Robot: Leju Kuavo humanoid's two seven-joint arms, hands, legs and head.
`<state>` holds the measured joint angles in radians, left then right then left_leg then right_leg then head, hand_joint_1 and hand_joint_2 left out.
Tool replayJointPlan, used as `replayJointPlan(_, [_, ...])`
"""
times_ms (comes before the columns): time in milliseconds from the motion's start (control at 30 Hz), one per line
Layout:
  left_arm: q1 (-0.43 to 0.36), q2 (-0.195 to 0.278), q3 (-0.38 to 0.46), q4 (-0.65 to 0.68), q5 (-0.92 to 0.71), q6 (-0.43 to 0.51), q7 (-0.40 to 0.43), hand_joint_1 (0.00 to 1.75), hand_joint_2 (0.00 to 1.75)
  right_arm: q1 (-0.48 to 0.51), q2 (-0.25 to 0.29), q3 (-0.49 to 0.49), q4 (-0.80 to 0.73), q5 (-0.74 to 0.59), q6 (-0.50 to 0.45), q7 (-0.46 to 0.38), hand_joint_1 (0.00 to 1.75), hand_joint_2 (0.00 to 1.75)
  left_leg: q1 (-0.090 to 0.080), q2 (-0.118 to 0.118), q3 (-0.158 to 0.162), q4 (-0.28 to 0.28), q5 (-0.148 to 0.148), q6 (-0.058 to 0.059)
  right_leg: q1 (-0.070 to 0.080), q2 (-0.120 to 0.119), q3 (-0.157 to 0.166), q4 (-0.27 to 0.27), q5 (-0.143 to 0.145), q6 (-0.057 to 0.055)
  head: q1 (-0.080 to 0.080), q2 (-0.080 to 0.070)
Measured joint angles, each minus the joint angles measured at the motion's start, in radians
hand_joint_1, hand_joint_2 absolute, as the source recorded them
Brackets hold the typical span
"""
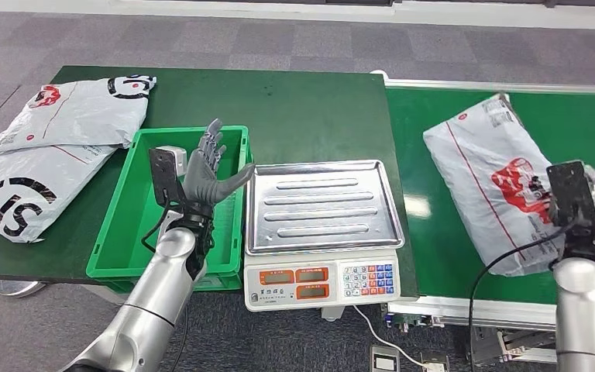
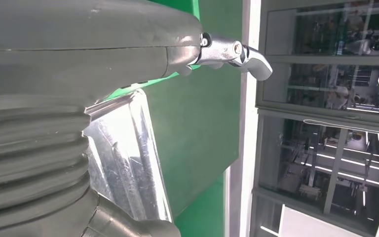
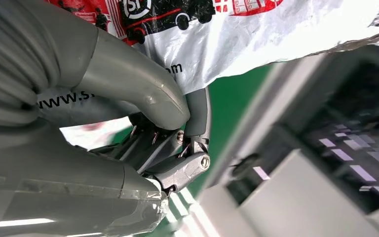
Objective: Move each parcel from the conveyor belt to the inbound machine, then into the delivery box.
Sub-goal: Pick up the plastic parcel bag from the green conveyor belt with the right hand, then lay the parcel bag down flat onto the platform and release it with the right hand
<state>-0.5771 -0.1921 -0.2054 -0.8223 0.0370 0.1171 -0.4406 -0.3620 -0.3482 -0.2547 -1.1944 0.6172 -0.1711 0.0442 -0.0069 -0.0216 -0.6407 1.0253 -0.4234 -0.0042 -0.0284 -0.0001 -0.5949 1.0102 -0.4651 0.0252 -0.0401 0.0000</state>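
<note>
1. While the dark green table (image 1: 294, 108) is taking up the left and middle of the head view, the green conveyor belt (image 1: 434, 225) is running along its right side, touching its edge.
2. Two white mail bags (image 1: 54, 147) are lying overlapped on the table's far left, well apart from the belt.
3. A green crate (image 1: 116, 232) is sitting just beside the scale (image 1: 321, 232), whose steel tray is lying bare between crate and belt.
4. A white parcel (image 1: 488, 178) with red and black print and a crinkled plastic skin is being held slantwise above the belt.
5. The right hand (image 3: 143, 133) is gripping the parcel's near edge, thumb and fingers pinching the plastic in the right wrist view.
6. The left hand (image 1: 209, 174) is hovering over the crate, fingers spreading apart and holding nothing, thumb reaching toward the scale.
</note>
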Motion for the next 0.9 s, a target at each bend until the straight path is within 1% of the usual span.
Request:
replayJointPlan(133, [-0.011, -0.001, -0.004, 0.009, 0.0, 0.004, -0.001, 0.0, 1.75, -0.07, 0.004, 0.077, 0.002, -0.034, -0.007, -0.009, 1.75, 1.75, 0.0, 0.0, 0.0, 0.0, 0.0, 0.0, 0.0, 0.0, 0.0, 0.0, 0.0, 0.0, 0.0, 0.0])
replayJointPlan(333, [-0.021, -0.008, -0.006, 0.016, 0.001, 0.016, 0.005, 0.0, 1.75, -0.164, 0.024, 0.202, 0.011, -0.05, -0.027, -0.008, 1.75, 1.75, 0.0, 0.0, 0.0, 0.0, 0.0, 0.0, 0.0, 0.0, 0.0, 0.0, 0.0, 0.0, 0.0, 0.0])
replayJointPlan(433, [-0.025, -0.012, -0.007, 0.025, 0.002, 0.021, 0.004, 0.0, 1.75, -0.214, 0.042, 0.263, 0.026, -0.052, -0.027, -0.006, 1.75, 1.75, 0.0, 0.001, 0.0, 0.0, 0.0, 0.0, 0.0, 0.001, -0.001, 0.0, 0.0, 0.0, 0.0, 0.0])
replayJointPlan(567, [-0.033, -0.018, -0.007, 0.039, 0.017, 0.021, 0.001, 0.0, 1.75, -0.261, 0.079, 0.342, 0.04, -0.059, -0.02, -0.007, 1.75, 1.75, 0.001, 0.001, 0.0, 0.0, 0.001, -0.001, 0.0, 0.001, 0.0, 0.0, 0.0, 0.0, 0.0, 0.0])
replayJointPlan(733, [-0.058, -0.023, -0.007, 0.068, 0.052, 0.026, 0.016, 0.0, 1.75, -0.291, 0.134, 0.466, 0.059, -0.097, -0.001, -0.008, 1.75, 1.75, 0.001, 0.001, 0.0, 0.0, 0.001, -0.001, 0.001, 0.001, -0.001, 0.0, 0.0, 0.0, 0.0, 0.0])
replayJointPlan(900, [-0.091, -0.026, -0.007, 0.102, 0.064, 0.041, 0.019, 0.0, 1.75, -0.268, 0.19, 0.598, 0.069, -0.116, 0.002, 0.0, 1.75, 1.75, 0.002, 0.0, 0.0, 0.0, 0.001, -0.001, 0.001, 0.001, -0.001, 0.0, 0.0, 0.0, 0.0, 0.0])
